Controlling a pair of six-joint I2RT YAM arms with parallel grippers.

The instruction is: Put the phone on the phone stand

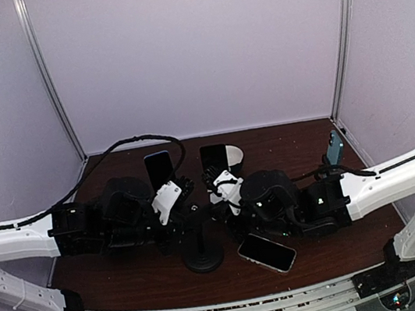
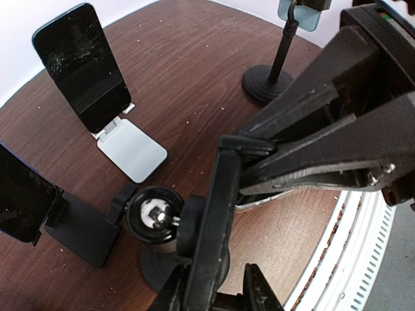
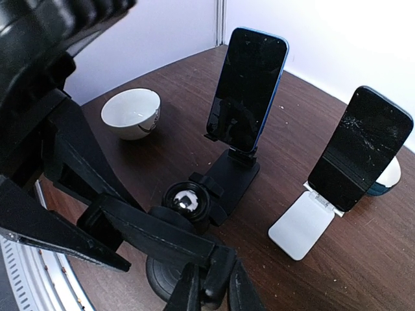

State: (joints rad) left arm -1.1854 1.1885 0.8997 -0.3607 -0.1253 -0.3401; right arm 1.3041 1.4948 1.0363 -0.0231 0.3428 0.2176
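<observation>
- While both arms meet over the black round-based phone stand (image 1: 204, 260), the flat black-screened smartphone (image 1: 266, 253) lies on the dark wooden counter (image 1: 124, 277). It sits just right of the stand's base and neither arm holds it.
- The left fingers (image 2: 258, 293) are clenched on the black bar at the stand's top.
- The right fingers (image 3: 190, 293) sit nearly together at that same bar. Whether they are grasping it cannot be told.
</observation>
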